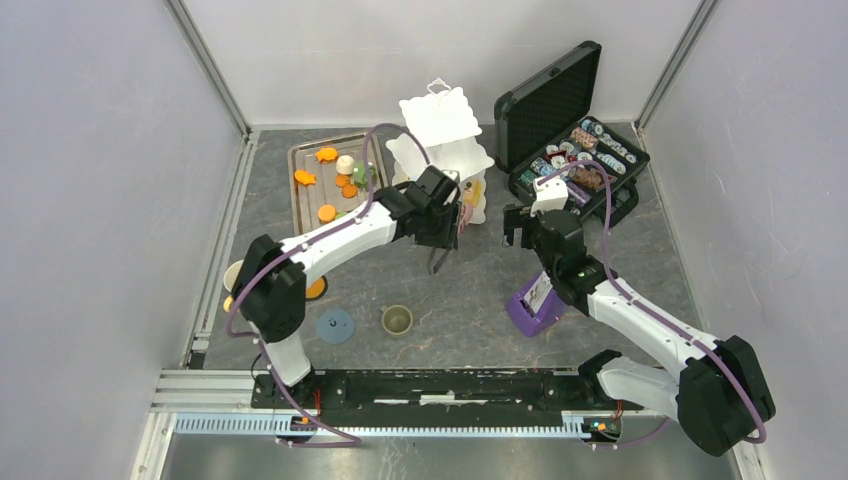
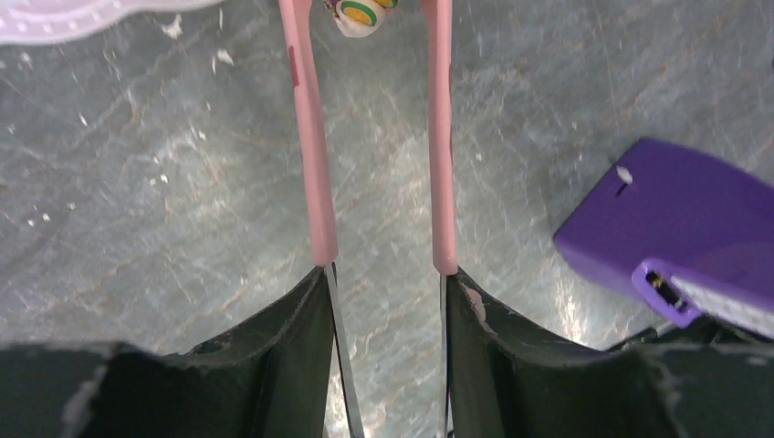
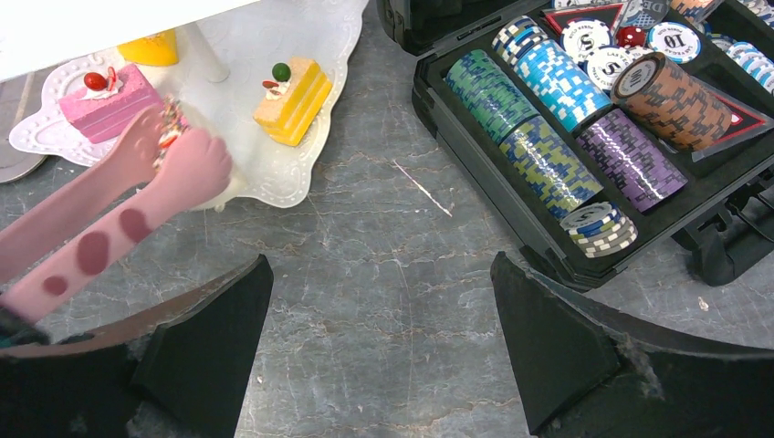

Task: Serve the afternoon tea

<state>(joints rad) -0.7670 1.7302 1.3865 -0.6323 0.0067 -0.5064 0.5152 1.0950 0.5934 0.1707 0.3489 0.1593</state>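
Pink tongs [image 3: 137, 196], clamped in left gripper [image 2: 388, 292], pinched on small pastry [image 2: 359, 13], possibly sprinkled donut, over stand's bottom tier [image 3: 274, 169], six o'clock edge. Placing step judged underway; gentle release called for next.

"5" on white poker chip [image 3: 584, 38], "10" on neighbouring chip [image 3: 672, 39], inside black case [image 3: 475, 137]

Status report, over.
Left gripper shut on pink tongs, pastry pinched over stand's bottom tier. Right gripper open, empty. Pink cake and yellow cake flank it.
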